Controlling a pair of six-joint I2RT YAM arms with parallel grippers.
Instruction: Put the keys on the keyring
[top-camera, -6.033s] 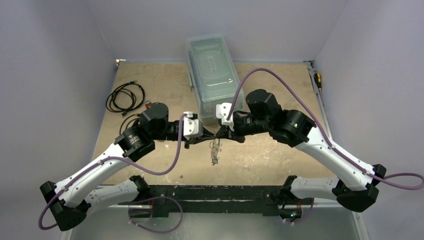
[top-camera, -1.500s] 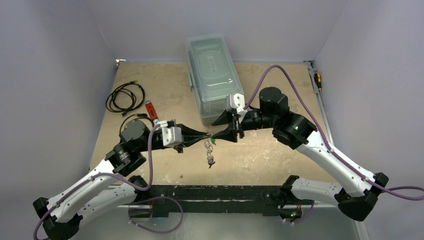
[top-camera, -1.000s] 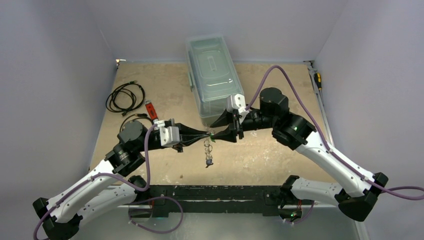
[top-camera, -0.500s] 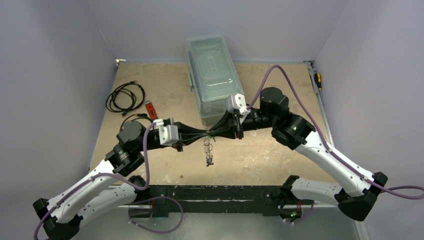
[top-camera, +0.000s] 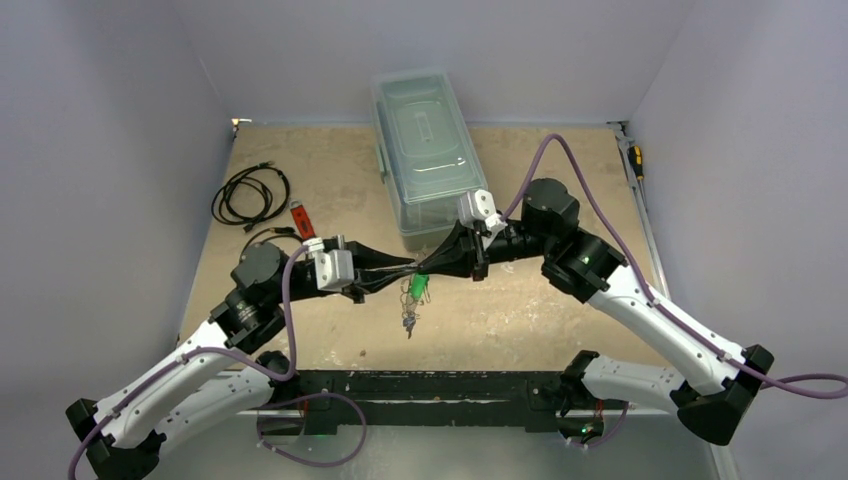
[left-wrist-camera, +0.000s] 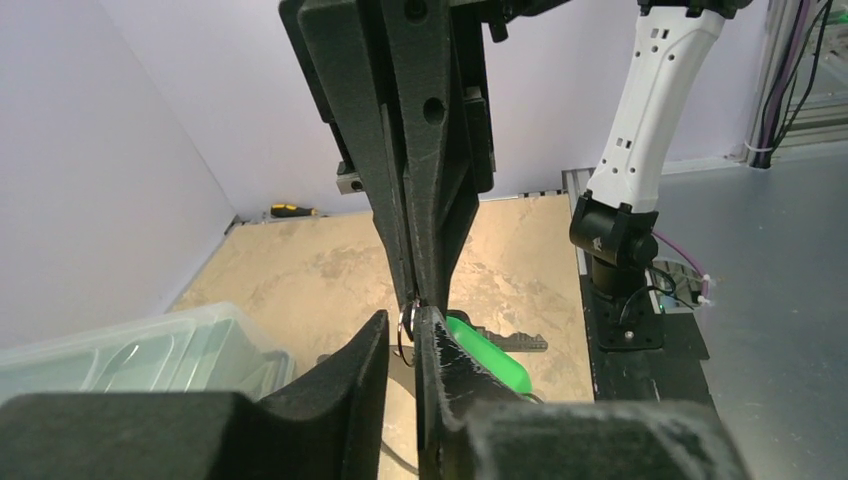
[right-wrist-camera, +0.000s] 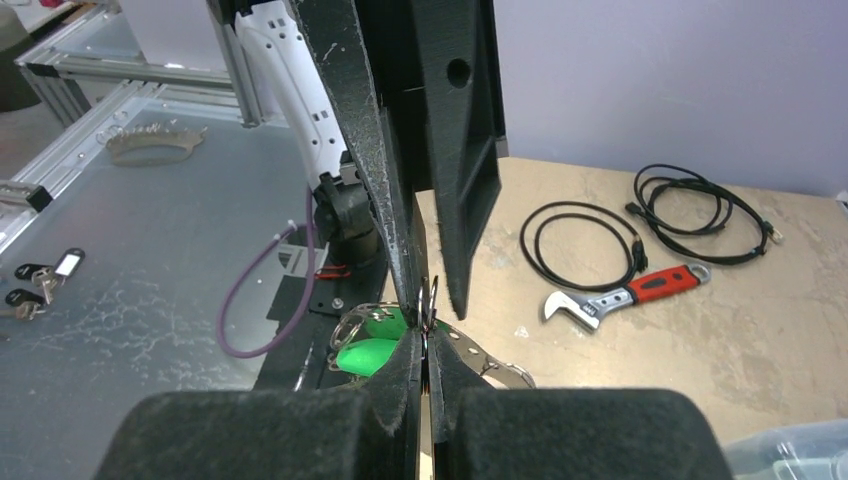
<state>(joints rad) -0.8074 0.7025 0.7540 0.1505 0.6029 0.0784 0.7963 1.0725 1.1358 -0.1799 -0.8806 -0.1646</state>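
Left gripper (left-wrist-camera: 404, 325): my fingers are nearly together with a small wire ring (right-wrist-camera: 428, 298) in the slit. I cannot tell if they grip it. Right gripper (right-wrist-camera: 424, 342): pressed together on that ring. Green key (left-wrist-camera: 490, 357) sits just beside the tips, partly hidden. Keyring (top-camera: 408, 318) dangles below, above the table (top-camera: 560, 300); detail too small to read.

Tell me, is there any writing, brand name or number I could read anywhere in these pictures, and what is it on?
No text can be read in any view.
On the clear plastic box: no legible marking on the lid.
On the red-handled adjustable wrench: any brand is too blurred to read.
On the key tags lying on the metal bench: too small to read.
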